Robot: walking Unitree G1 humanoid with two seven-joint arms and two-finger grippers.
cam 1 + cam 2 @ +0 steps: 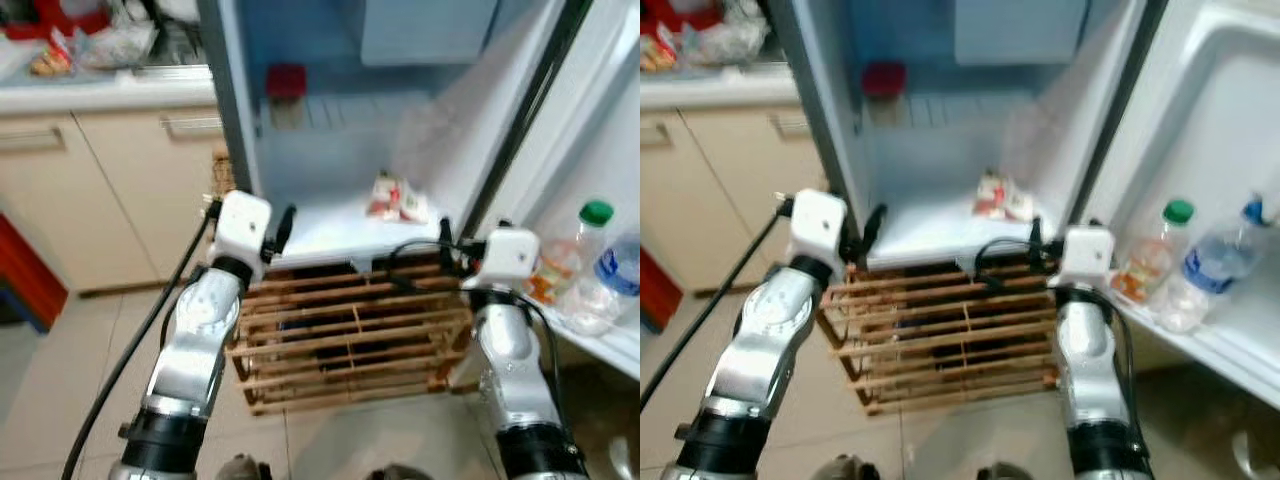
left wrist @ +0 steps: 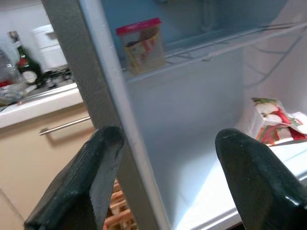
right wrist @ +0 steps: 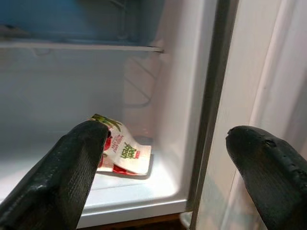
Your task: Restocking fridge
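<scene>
The fridge stands open, with a white lower shelf. On that shelf, toward the right wall, lies a red-and-white packet, also in the right wrist view as the packet. A red-lidded tub sits on the wire shelf above it. A slatted wooden crate rests on the floor under the fridge. My left gripper hovers open at the fridge's left edge, above the crate. My right gripper hovers open at the right edge, short of the packet. Neither holds anything.
The open door's shelf on the right holds a green-capped bottle and a water bottle. Beige cabinets and a cluttered counter stand to the left. A black cable hangs beside my left arm.
</scene>
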